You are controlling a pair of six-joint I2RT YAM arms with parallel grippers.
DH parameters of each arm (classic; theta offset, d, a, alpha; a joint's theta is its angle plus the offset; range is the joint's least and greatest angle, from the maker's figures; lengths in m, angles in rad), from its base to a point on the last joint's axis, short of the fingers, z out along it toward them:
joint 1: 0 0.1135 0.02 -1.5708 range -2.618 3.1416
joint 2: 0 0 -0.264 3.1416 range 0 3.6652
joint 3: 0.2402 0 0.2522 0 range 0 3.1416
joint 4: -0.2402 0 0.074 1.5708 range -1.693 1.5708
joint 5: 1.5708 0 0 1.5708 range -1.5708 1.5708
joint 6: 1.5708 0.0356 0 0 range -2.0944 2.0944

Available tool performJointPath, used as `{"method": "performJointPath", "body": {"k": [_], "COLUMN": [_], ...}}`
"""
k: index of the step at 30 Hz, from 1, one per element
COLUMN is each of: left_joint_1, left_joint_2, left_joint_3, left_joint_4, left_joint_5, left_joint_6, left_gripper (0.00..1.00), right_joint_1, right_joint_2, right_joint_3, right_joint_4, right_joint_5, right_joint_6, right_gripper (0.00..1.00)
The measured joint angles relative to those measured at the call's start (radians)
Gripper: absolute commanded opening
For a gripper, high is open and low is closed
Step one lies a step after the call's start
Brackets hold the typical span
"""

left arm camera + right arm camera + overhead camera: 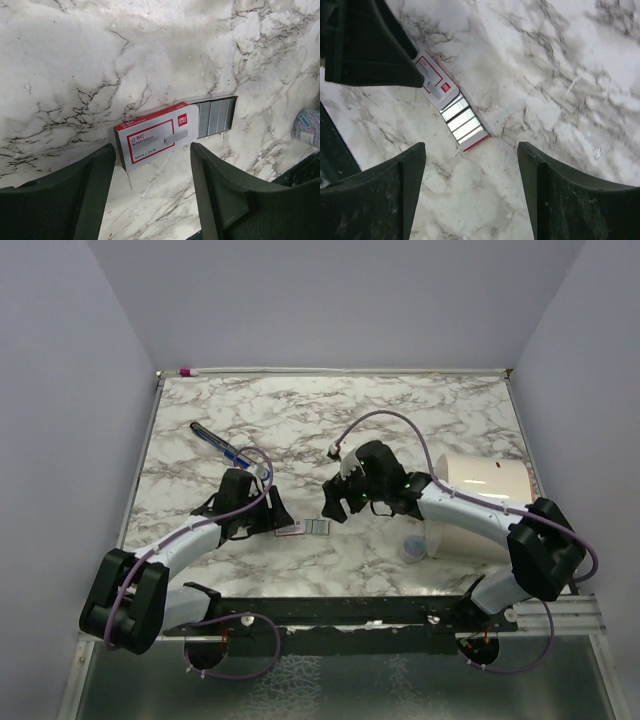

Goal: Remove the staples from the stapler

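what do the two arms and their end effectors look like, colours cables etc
Both the left arm and right arm have pale grey-white links joined by bulky black joints, with a thin purple cable looping along each. The left end effector and right end effector each carry two wide, matte black fingers with a textured surface.

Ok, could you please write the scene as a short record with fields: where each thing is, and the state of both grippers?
stapler: lying at far left, apart from both grippers
staple box: between the two grippers, tray slid partly out
staples: grey strips showing in the tray
left gripper: open, facing the box
right gripper: open, facing the tray end
white tub: on its side, at right
paper clip cup: small, clear, beside the tub
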Motion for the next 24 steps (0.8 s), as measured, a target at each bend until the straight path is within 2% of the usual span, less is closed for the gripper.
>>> {"method": "performJointPath", "body": {"k": [4, 7, 10, 14, 24], "left_joint_1": [0.000, 0.000, 0.000, 0.000, 0.000], "left_joint_2": [0.011, 0.046, 0.071, 0.074, 0.074], "left_joint_3": [0.011, 0.018, 0.022, 0.024, 0.024], "left_joint_4": [0.002, 0.018, 0.028, 0.028, 0.028], "left_joint_5": [-0.013, -0.013, -0.013, -0.013, -0.013], "left_joint_6": [0.003, 0.002, 0.003, 0.007, 0.011], "left_gripper": [0.54, 0.48, 0.46, 0.46, 0.46], "right_joint_1": [-0.047, -0.065, -0.068, -0.076, -0.116], "right_joint_2": [0.009, 0.019, 0.068, 0.142, 0.231], "right_joint_3": [0.037, 0.001, -0.027, -0.042, -0.043], "right_joint_4": [-0.107, -0.102, -0.092, -0.067, 0.010], "right_joint_5": [0.020, 0.005, -0.017, -0.062, -0.137], "right_joint_6": [0.236, 0.386, 0.489, 0.547, 0.577], "right_gripper": [0.69, 0.64, 0.55, 0.32, 0.20]}}
